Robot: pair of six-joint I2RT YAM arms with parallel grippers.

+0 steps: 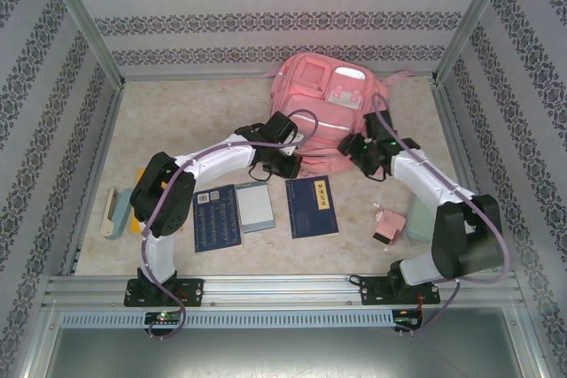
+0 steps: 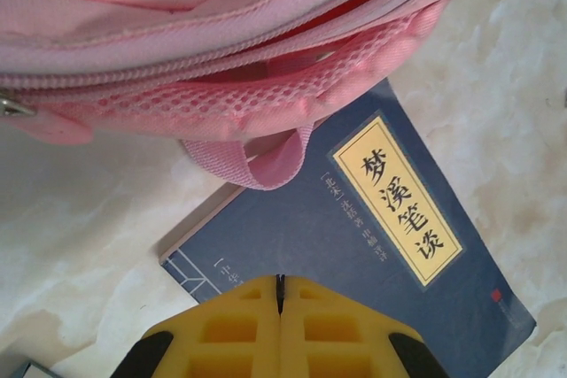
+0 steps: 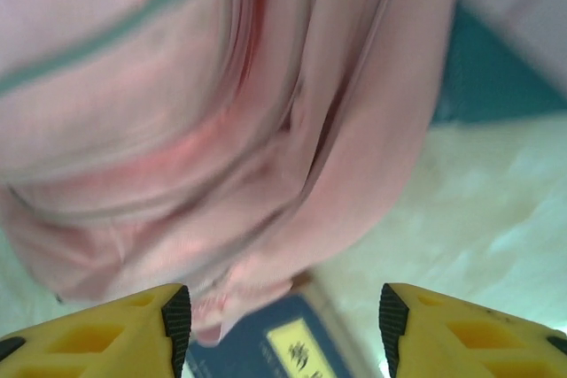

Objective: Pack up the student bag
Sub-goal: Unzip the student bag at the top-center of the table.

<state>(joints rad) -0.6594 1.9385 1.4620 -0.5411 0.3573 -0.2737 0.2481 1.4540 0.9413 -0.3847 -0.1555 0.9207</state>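
Right wrist: student bag lies just beyond parted jaws.

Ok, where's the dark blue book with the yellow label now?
Top view: the dark blue book lies mid-table, just near of the student bag and right of the grey notebook. The left wrist view shows its far corner under the bag's edge.
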